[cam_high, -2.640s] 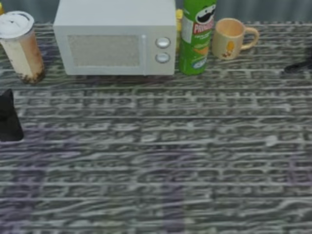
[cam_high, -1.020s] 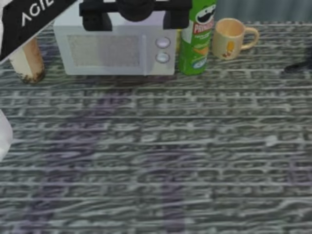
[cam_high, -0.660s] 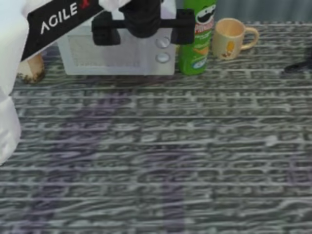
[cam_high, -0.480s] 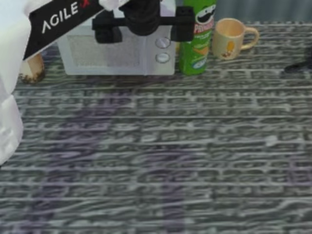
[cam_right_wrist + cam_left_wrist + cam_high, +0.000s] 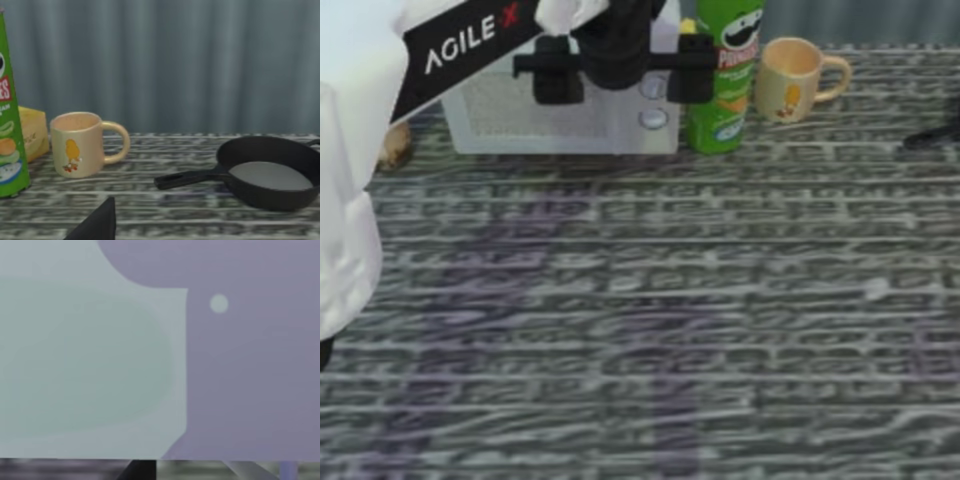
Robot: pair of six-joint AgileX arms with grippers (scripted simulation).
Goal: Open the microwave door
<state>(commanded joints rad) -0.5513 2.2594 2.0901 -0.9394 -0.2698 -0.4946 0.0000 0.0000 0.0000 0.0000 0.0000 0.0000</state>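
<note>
The white microwave (image 5: 620, 140) stands at the table's back left, and its door (image 5: 505, 112) with the grey mesh window lies flush and closed. My left gripper (image 5: 625, 75) hangs over the microwave's upper front, near the knobs (image 5: 653, 118), open, its black fingers (image 5: 557, 82) set wide apart. In the left wrist view the microwave front (image 5: 250, 390) fills the picture at very close range, with the pale window (image 5: 75, 360) beside it. My right gripper (image 5: 932, 136) is parked at the table's far right edge.
A green chip can (image 5: 725, 85) stands against the microwave's right side, with a yellow mug (image 5: 792, 75) beyond it. A paper cup (image 5: 392, 150) is mostly hidden behind my left arm. The right wrist view shows a black frying pan (image 5: 270, 172) and a yellow box (image 5: 32, 132).
My left arm swung in from the left and settled over the microwave, then crept right and toward its front. The door has not moved. The right arm stayed still.
</note>
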